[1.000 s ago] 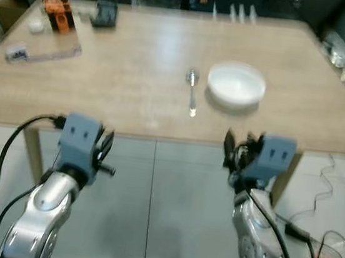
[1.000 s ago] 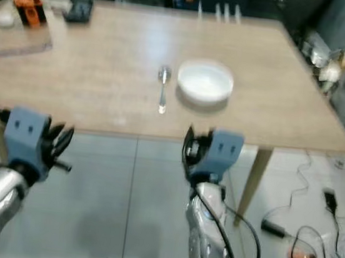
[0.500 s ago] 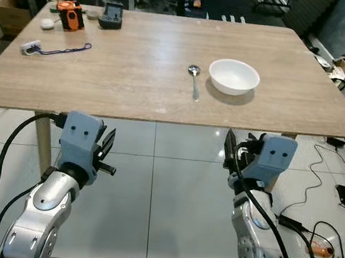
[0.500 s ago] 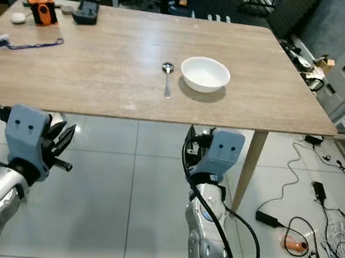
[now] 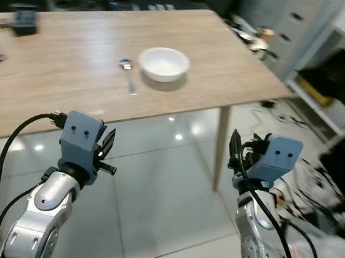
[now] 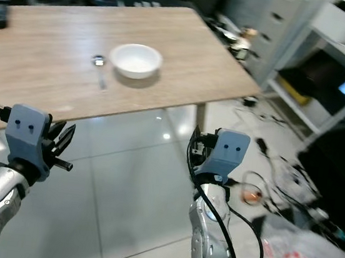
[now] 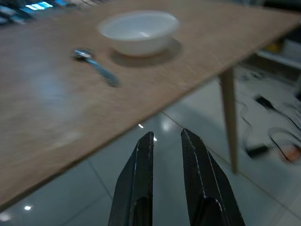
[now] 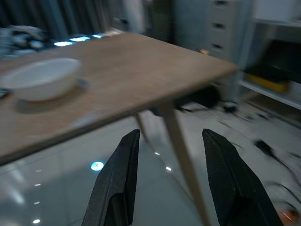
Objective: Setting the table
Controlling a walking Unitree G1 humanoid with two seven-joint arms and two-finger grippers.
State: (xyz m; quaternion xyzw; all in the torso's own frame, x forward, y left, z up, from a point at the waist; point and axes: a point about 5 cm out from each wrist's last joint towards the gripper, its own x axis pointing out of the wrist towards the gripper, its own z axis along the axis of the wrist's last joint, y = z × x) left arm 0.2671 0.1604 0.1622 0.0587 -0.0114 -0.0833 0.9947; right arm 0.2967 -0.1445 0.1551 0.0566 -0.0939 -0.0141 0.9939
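1. The head views are showing a long wooden table [image 5: 74, 54] with a white bowl [image 5: 163, 63] sitting toward its right end and a spoon [image 5: 128, 75] lying just beside the bowl on its left, handle pointing toward the near edge. A dark object [image 5: 24, 21] is resting at the far left of the tabletop.
2. The head views are also taking in what the wrist cameras are missing — grey drawers [image 5: 286, 23] beyond the table's right end, shelving [image 6: 340, 42] further right, and cables and clutter [image 6: 292, 181] on the tiled floor [image 5: 158, 196].
3. The left wrist view is looking along its fingers [image 7: 141, 188] at the bowl [image 7: 139, 32] and spoon [image 7: 96, 67] from low down, with one table leg [image 7: 229, 113] and the underside edge showing. The right wrist view is catching the bowl [image 8: 40, 77], the table's right corner, a leg [image 8: 181, 160] and the drawers [image 8: 221, 28].
4. Compared with half a second ago the whole picture is swinging to the right: the table is sliding to the left and turning at an angle, and the drawers and shelving are coming into sight. The bowl and spoon are keeping their places on the tabletop.
5. Both arms are being held up in front of the body, below the table's near edge, over the floor — neither is touching anything.
6. The left gripper [image 7: 167, 141] is almost closed, its fingers nearly parallel with a narrow gap and holding nothing. The right gripper [image 8: 171, 141] is spread wide and empty.
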